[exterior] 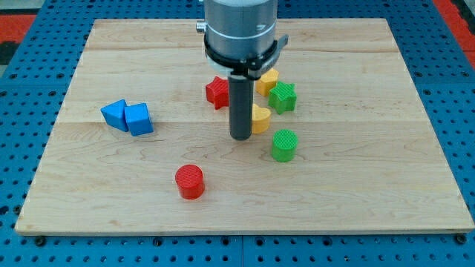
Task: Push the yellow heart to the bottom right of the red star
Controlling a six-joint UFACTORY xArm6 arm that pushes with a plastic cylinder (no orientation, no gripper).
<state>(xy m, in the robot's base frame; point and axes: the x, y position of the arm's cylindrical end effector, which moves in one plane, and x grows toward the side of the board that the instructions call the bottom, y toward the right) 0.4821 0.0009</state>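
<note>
The red star lies near the middle of the wooden board, partly behind my rod. The yellow heart sits to the star's lower right. My tip rests on the board right against the heart's left side, below and right of the star. Part of the heart is hidden by the rod.
A second yellow block and a green star sit just above the heart. A green cylinder is below right of it. A red cylinder lies lower left. Two blue blocks touch each other at the view's left.
</note>
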